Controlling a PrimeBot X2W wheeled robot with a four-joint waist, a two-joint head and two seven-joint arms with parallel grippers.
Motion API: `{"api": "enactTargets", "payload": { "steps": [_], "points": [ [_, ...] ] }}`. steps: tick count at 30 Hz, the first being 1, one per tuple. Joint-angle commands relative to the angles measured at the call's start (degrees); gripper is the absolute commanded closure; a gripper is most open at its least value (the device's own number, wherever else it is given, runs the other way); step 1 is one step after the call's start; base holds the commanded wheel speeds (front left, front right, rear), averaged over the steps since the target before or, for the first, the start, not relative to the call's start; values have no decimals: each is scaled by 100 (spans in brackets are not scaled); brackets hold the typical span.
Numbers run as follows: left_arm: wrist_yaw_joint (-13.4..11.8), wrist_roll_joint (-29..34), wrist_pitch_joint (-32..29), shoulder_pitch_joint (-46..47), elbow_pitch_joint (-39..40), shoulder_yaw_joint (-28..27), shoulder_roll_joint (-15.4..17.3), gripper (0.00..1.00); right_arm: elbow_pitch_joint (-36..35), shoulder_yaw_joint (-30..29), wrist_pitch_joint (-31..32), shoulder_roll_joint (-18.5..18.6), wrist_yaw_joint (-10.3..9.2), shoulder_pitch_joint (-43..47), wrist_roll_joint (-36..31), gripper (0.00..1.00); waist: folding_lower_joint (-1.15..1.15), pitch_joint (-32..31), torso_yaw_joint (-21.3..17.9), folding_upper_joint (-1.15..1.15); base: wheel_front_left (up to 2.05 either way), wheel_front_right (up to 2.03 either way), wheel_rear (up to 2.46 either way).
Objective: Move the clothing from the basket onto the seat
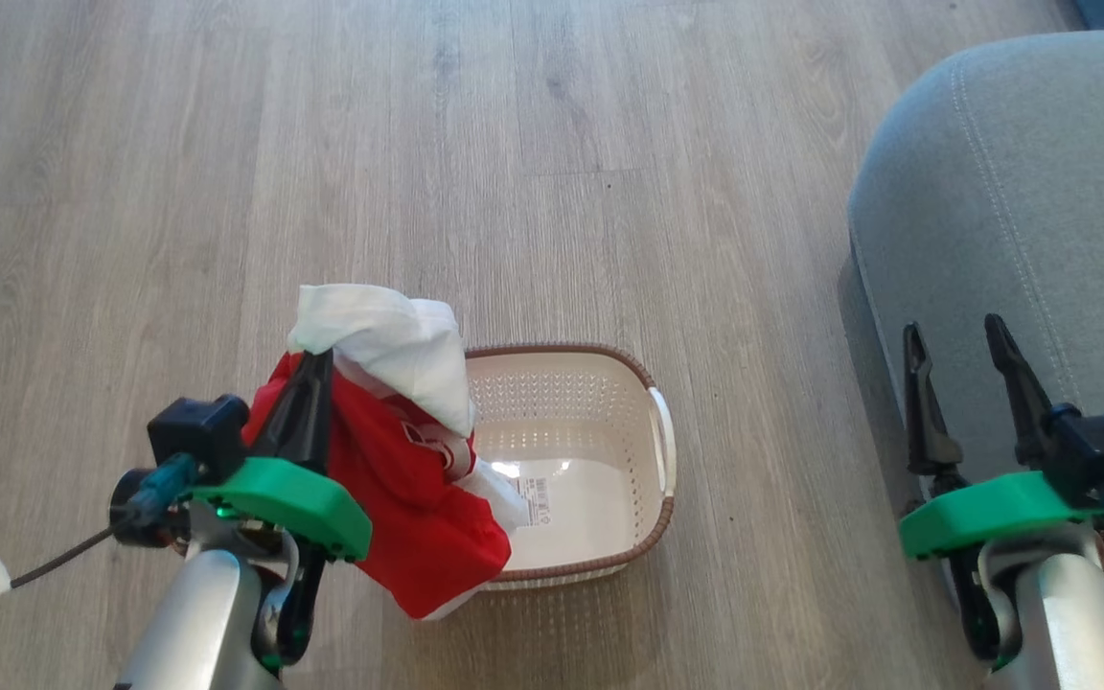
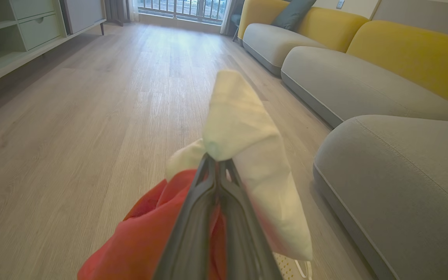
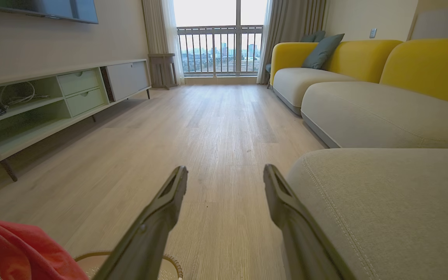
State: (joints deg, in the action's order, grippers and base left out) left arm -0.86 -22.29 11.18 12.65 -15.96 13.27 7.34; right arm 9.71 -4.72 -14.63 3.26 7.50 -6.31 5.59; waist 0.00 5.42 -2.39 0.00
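Note:
My left gripper is shut on the clothing, a red and white bundle hanging lifted over the left end of the basket. In the left wrist view the closed fingertips pinch the white fabric, with red cloth drooping below. The cream basket with its brown rim stands on the floor, its inside bare apart from a label. The grey seat lies at the right. My right gripper is open over the seat's near edge, nothing between its fingers.
Wooden floor stretches ahead and to the left. In the wrist views, more grey cushions with yellow backs line the right side, and a low pale-green cabinet runs along the left wall toward a balcony window.

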Motion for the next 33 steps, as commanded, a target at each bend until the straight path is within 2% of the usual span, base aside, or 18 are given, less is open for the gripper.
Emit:
{"api": "enactTargets", "payload": {
  "steps": [1, 3, 6, 7, 11, 19, 25, 33],
  "points": [
    [-35, -18, 43, 204, 220, -159, 133, 100, -144, 168, -37, 85, -1, -101, 0, 0, 0, -9, 5, 0, 0, 0, 0],
    [-35, -15, 50, 213, 238, -135, 127, 100, -112, 307, -37, 105, -1, -107, 61, 0, 0, -18, 11, 0, 0, 0, 0],
    [0, 0, 56, 252, 295, -71, 127, 100, -28, 860, -37, 255, -1, -183, 274, 0, 0, -25, 16, 0, 0, 0, 0],
    [47, 17, 24, 294, 351, 9, 120, 100, 82, 1395, -37, 424, -1, -293, 456, 0, 0, -17, 29, 0, 0, 0, 0],
    [134, 72, -65, 408, 481, 196, 93, 100, 359, 2566, -37, 768, -1, -716, 821, 0, 0, -10, 73, 0, 0, 0, 0],
    [348, 180, -276, 656, 746, 731, -78, 100, 803, 4402, -37, 1146, -1, -1817, 1639, 0, 0, -57, 277, 0, 0, 0, 0],
    [503, 201, -374, 829, 893, 1196, -225, 100, 1077, 5195, -37, 1278, -1, -2386, 2123, 0, 0, -93, 436, 0, 0, 0, 0],
    [721, 52, -495, 984, 1122, 1797, -292, 100, 1249, 5827, -37, 1485, -1, -2828, 2325, 0, 0, -73, 524, 0, 0, 0, 0]
  ]
}}
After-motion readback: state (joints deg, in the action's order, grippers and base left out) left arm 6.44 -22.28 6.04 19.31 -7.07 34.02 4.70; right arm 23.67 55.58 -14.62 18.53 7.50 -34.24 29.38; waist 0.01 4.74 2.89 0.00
